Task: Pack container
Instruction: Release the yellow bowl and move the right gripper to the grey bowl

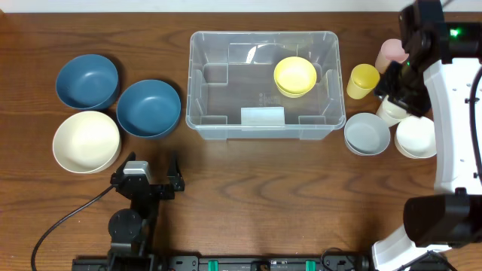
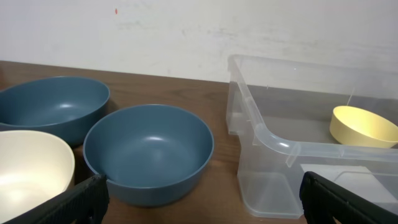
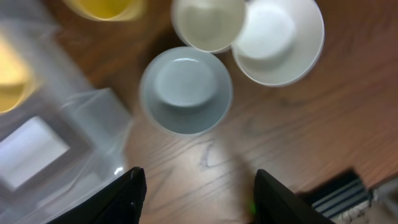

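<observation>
Cream bowl (image 1: 86, 141) beside two blue bowls (image 1: 148, 108); well apart, grey bowl (image 1: 367, 133), white bowl (image 1: 416, 137), yellow cup (image 1: 363, 80).

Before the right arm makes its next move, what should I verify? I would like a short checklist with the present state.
1. The right tool is open: only half.
2. The grey bowl is in view ahead of the right tool: ok.
3. The grey bowl is free from the cream cup and the white bowl: cannot tell.
4. The container has bare floor beside the yellow bowl: ok.
5. The left tool is open, apart from the container: ok.
</observation>
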Motion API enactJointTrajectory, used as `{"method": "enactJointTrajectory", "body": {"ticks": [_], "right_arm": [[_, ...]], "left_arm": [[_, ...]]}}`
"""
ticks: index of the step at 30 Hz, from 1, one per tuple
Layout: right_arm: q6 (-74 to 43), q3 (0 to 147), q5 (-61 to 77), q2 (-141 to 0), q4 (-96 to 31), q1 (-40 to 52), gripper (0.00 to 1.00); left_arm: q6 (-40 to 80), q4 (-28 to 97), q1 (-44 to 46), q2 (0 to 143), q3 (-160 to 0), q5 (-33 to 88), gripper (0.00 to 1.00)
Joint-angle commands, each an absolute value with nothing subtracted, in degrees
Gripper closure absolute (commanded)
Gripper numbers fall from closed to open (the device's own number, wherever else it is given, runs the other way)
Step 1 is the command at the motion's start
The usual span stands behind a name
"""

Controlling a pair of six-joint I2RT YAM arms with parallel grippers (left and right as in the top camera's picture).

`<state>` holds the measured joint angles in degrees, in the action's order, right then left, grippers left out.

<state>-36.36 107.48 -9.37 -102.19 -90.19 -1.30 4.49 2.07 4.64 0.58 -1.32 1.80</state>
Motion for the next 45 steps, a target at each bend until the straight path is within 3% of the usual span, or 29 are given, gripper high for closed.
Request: {"method": "enactJointTrajectory", "body": {"ticks": [1, 10, 25, 27, 31, 34, 37, 45], "right_arm": [[-41.1, 98.9, -8.3, -101.0, -87.7, -4.3, 0.43], [-40.5, 74.1, -5.4, -97.9, -71.2, -11.4, 0.44], [-33.4, 58.1, -4.0, -97.7, -45.7, -11.6, 0.51], [-33.1, 57.2, -4.0, -97.7, -44.1, -11.6, 0.58], [-33.1, 56.9, -4.0, -97.7, -43.6, -11.6, 0.82], [-32.5, 56.9, -4.0, -97.7, -43.7, -11.6, 0.93], [-32.5, 56.9, -4.0, -97.7, -44.2, -11.6, 0.99], [-30.6, 57.6, -4.0, -95.4, -47.6, -11.6, 0.99]], "left_arm": [[4.2, 4.1, 4.4, 0.3, -0.2, 1.5, 0.02], [4.2, 4.1, 4.4, 0.3, -0.2, 1.5, 0.02], [4.2, 4.1, 4.4, 0.3, -0.2, 1.5, 0.02], [4.2, 4.1, 4.4, 0.3, -0.2, 1.5, 0.02], [4.2, 4.1, 4.4, 0.3, -0.2, 1.5, 0.02], [4.2, 4.1, 4.4, 0.3, -0.2, 1.5, 0.02], [4.2, 4.1, 4.4, 0.3, -0.2, 1.5, 0.02], [4.2, 4.1, 4.4, 0.3, -0.2, 1.5, 0.02]]}}
